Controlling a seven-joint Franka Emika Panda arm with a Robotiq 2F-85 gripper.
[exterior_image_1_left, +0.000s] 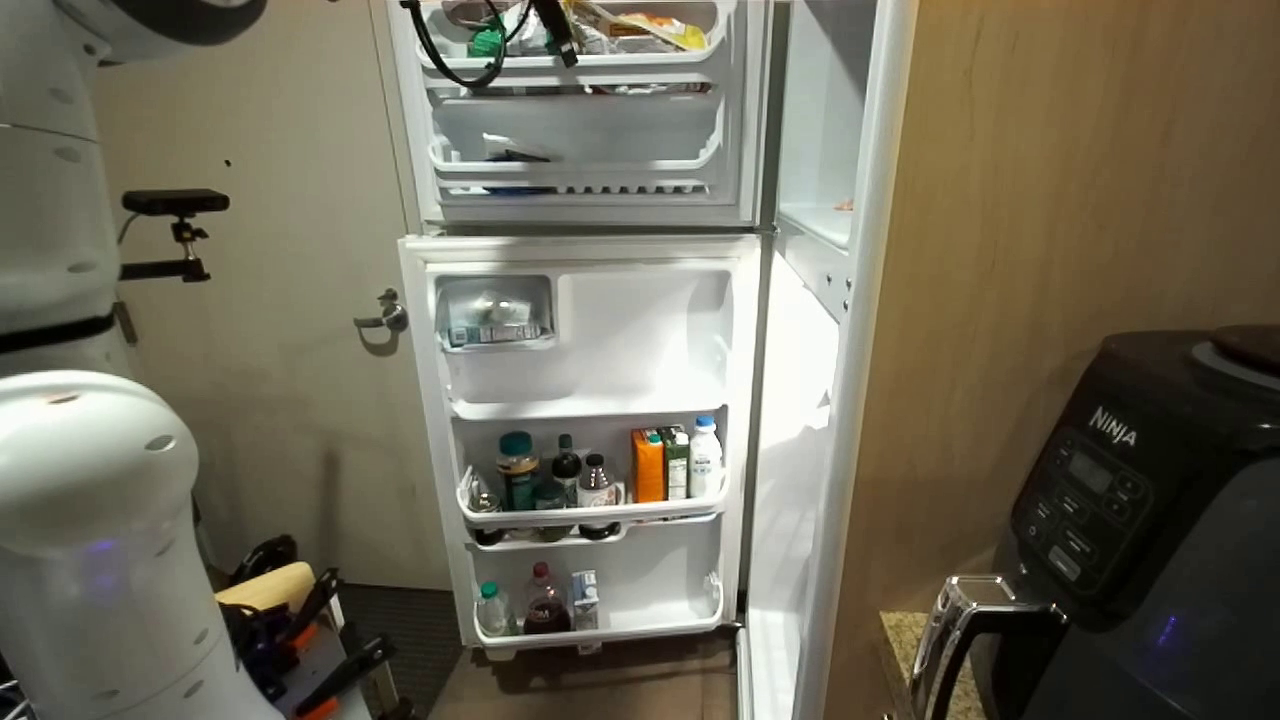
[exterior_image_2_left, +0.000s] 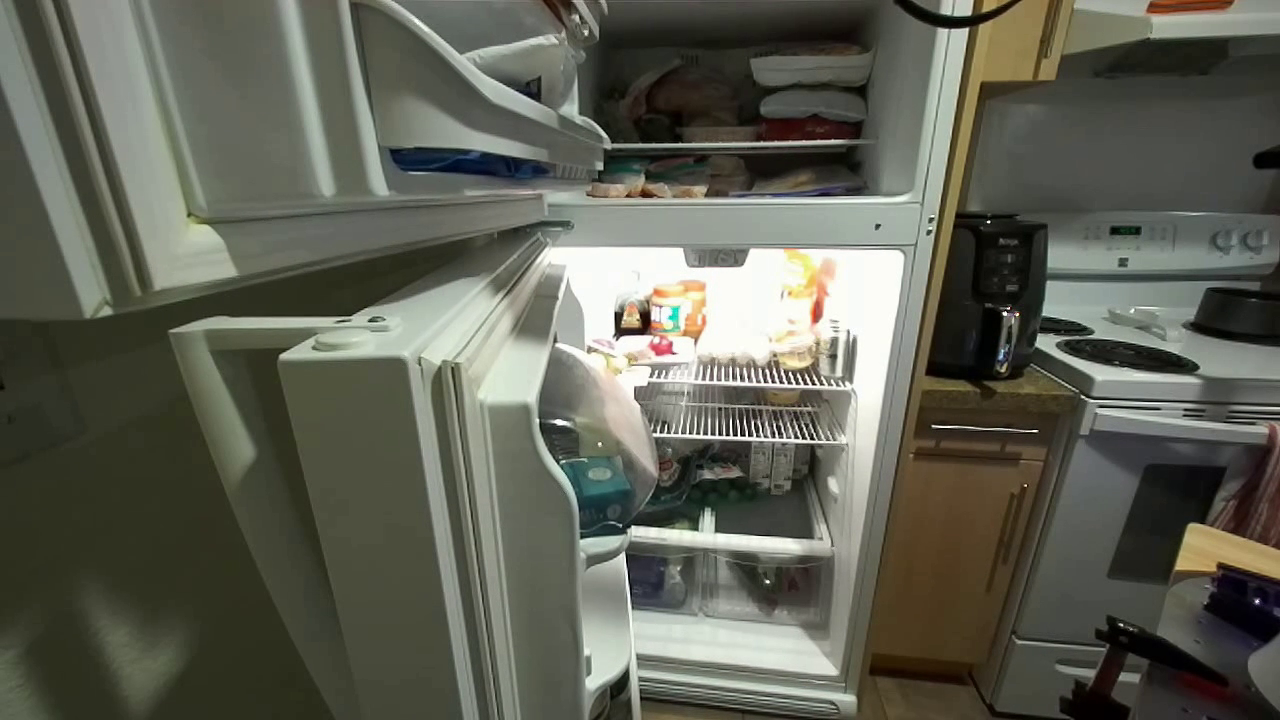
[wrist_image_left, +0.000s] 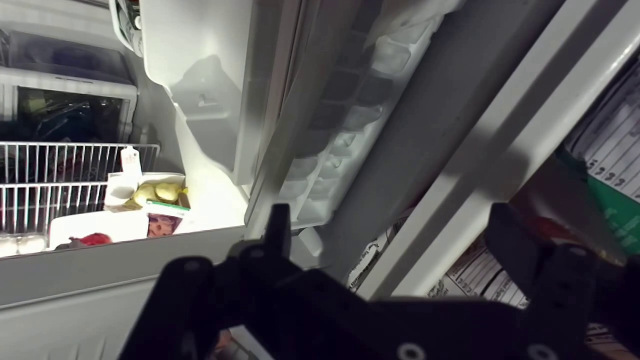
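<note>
My gripper (wrist_image_left: 390, 207) is open in the wrist view, with its two dark fingertips far apart. A white door shelf rail (wrist_image_left: 450, 185) runs slantwise between them in the picture; I cannot tell whether they touch it. A white ice cube tray (wrist_image_left: 345, 120) lies beyond the left fingertip. Packages with printed labels (wrist_image_left: 492, 280) lie behind the rail, near the right fingertip. The open freezer door (exterior_image_1_left: 590, 125) holds bags and packets in its top shelf. In one exterior view the gripper's fingers are in view at the top edge; a black cable (exterior_image_1_left: 470, 75) hangs before the freezer door.
The open fridge door (exterior_image_1_left: 640, 340) holds bottles and cartons (exterior_image_1_left: 650, 465). Its side shows in an exterior view (exterior_image_2_left: 360, 500). Wire shelves (exterior_image_2_left: 740, 375) bear jars and food. A black Ninja air fryer (exterior_image_1_left: 1150, 500) stands beside the fridge. A stove (exterior_image_2_left: 1150, 370) stands beyond it.
</note>
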